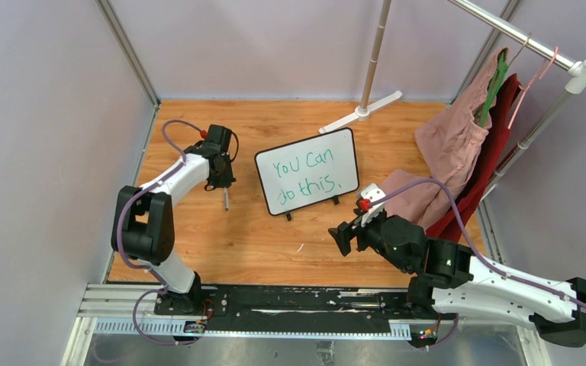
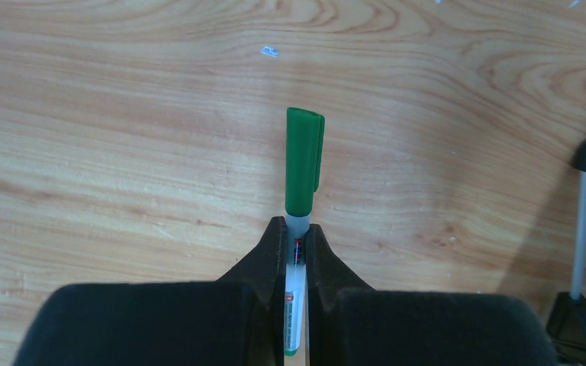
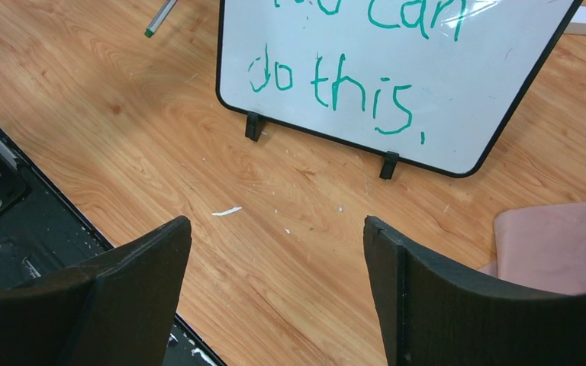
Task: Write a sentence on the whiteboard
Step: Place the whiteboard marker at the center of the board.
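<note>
The whiteboard (image 1: pixel 317 149) stands tilted on small black feet at the table's middle. The sentence (image 1: pixel 305 174) on it reads "You can do this." in green, in two lines. My left gripper (image 1: pixel 223 187) is left of the board, pointing down, shut on a green-capped marker (image 2: pixel 304 164) with a white barrel; its cap is on. My right gripper (image 1: pixel 341 236) is open and empty, well above the wood in front of the board. In the right wrist view the board (image 3: pixel 481 114), the words "do this," (image 3: pixel 332 84) and the marker's end (image 3: pixel 160 17) show beyond the open gripper (image 3: pixel 275 225).
A garment rack with a pink garment (image 1: pixel 454 145) and a red one (image 1: pixel 496 152) stands at the right, the pink cloth reaching the table by my right arm. The rack's white foot (image 1: pixel 360 112) is behind the board. A black rail (image 1: pixel 297 301) runs along the near edge.
</note>
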`<state>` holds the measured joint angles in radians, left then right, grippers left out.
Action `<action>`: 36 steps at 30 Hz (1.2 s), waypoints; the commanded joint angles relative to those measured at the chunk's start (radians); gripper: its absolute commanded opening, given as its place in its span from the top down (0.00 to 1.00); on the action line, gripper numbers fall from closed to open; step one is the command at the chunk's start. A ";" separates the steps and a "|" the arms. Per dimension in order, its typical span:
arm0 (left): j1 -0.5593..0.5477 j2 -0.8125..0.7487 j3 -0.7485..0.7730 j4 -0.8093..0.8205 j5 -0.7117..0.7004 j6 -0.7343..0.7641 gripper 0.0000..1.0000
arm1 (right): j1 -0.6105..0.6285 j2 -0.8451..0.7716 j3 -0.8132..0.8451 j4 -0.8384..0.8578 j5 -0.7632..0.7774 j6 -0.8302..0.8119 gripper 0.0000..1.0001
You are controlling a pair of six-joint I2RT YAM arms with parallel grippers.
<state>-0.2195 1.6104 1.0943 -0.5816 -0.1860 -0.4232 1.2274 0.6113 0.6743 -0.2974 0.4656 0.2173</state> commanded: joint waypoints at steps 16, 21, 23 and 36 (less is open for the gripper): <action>0.042 0.104 -0.058 0.082 0.026 0.052 1.00 | -0.010 0.058 0.066 -0.032 0.054 0.023 0.15; 0.042 0.126 -0.060 0.088 0.019 0.055 0.99 | -0.009 0.072 0.071 -0.026 0.058 0.025 0.15; 0.042 0.125 -0.062 0.089 0.016 0.056 0.96 | -0.009 0.071 0.070 -0.023 0.056 0.024 0.15; 0.042 0.132 -0.070 0.092 0.008 0.062 0.85 | -0.011 0.071 0.067 -0.019 0.059 0.028 0.15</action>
<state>-0.1844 1.7248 1.0355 -0.5167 -0.1680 -0.3729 1.2274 0.6872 0.7097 -0.3252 0.4992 0.2398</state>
